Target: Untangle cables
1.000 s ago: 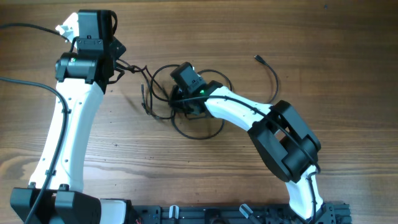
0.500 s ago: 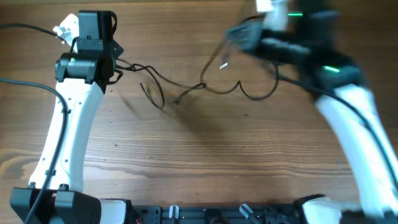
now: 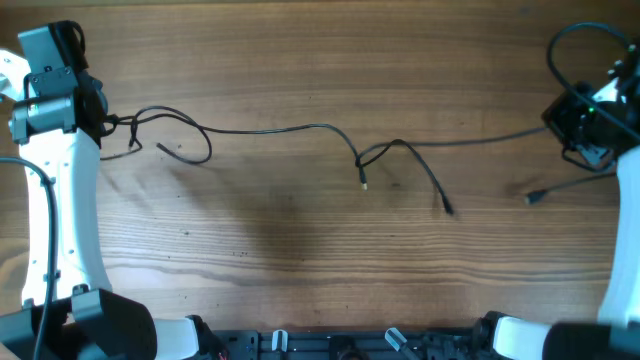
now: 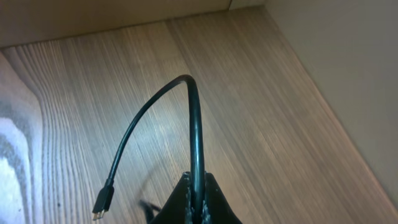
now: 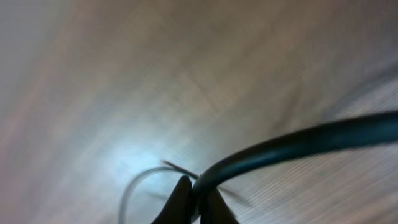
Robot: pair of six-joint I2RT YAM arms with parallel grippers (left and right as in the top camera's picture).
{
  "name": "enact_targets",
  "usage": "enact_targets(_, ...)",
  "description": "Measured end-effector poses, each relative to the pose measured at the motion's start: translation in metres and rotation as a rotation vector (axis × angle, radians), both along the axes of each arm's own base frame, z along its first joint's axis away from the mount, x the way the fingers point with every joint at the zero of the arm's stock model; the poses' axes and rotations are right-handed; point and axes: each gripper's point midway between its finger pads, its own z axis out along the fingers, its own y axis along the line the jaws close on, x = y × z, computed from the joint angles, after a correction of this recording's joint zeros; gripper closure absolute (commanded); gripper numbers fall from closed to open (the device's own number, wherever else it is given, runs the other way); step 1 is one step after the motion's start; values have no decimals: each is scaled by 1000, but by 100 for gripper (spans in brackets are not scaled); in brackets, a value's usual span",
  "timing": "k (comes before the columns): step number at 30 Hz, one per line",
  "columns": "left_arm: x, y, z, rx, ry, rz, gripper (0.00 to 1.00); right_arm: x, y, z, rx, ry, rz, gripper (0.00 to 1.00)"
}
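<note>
Between the left fingers (image 4: 214,202) and the right fingers (image 5: 179,202), the cables (image 3: 300,127) stretch as thin black cords across the worktop (image 3: 300,260), with a small kink midway and loose plug ends trailing. Both pairs of fingers are clenched on the cables, one at each far end. Brown wood grain covers the worktop; a plain pale panel (image 4: 336,62) borders it past the left fingers.
</note>
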Motion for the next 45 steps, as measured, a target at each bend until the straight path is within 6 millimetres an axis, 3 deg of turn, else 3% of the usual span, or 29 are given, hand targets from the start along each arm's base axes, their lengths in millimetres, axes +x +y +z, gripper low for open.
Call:
enact_targets(3,4,13,-8,3,-1,29,96,9,-2,-45,21,139,64,96)
enact_targets(6,14,13,-23,-64,-7,-6,96,34,30,-49,121,43,302,96)
enact_targets(8,30,-11,-33,-173,-23,-137,96,50,72,-37,183,-72,508,95)
enact_targets(10,52,-62,-40,-302,-31,-373,96,56,124,-29,205,-132,683,96)
enact_targets(13,53,-125,-51,-399,39,-588,96,69,170,-42,147,-116,745,95)
enact_targets(15,47,-147,-57,-419,89,-659,96,87,184,-69,115,-84,721,50)
enact_targets(17,45,-149,-59,-422,106,-669,96,105,193,-86,143,-98,701,39)
enact_targets(19,44,-149,-59,-420,108,-671,96,108,203,-86,196,-118,703,36)
enact_targets(22,44,-149,-59,-421,109,-671,96,95,223,-85,242,-87,729,39)
enact_targets(29,44,-149,-59,-420,108,-671,96,28,326,-108,212,83,794,47)
enact_targets(31,44,-149,-59,-420,108,-671,96,23,347,-127,210,119,763,52)
enact_targets(34,44,-149,-59,-421,109,-671,96,12,362,-188,197,254,712,55)
enact_targets(36,43,-150,-60,-429,113,-674,96,10,366,-207,194,277,699,55)
enact_targets(40,36,-166,-68,-491,145,-707,96,32,380,-203,223,173,695,66)
enact_targets(42,33,-177,-81,-527,193,-721,96,38,384,-201,235,146,688,70)
enact_targets(45,33,-197,-113,-592,280,-730,96,35,384,-217,234,178,674,80)
